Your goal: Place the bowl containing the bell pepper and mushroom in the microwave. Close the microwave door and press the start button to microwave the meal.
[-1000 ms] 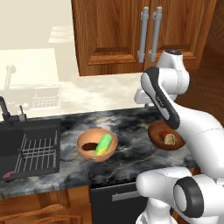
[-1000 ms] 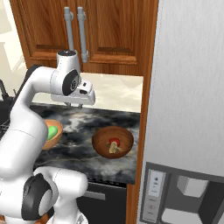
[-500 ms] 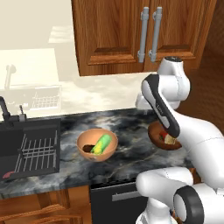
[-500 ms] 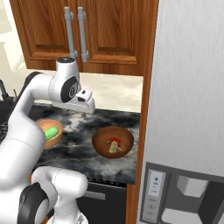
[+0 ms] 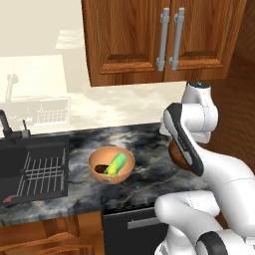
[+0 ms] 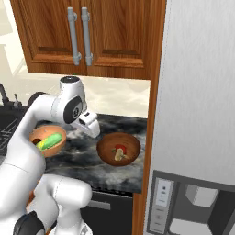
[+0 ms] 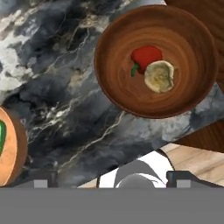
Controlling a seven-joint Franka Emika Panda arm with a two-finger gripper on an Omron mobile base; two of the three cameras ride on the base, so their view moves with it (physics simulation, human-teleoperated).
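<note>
(No legible text, labels or numbers anywhere)

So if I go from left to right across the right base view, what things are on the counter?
Sink → lighter bowl with the corn cob → gripper → dark bowl holding the bell pepper and mushroom → fridge.

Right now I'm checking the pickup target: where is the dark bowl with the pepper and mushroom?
The dark bowl sits on the marble counter beside the fridge, right of the orange bowl.
</note>
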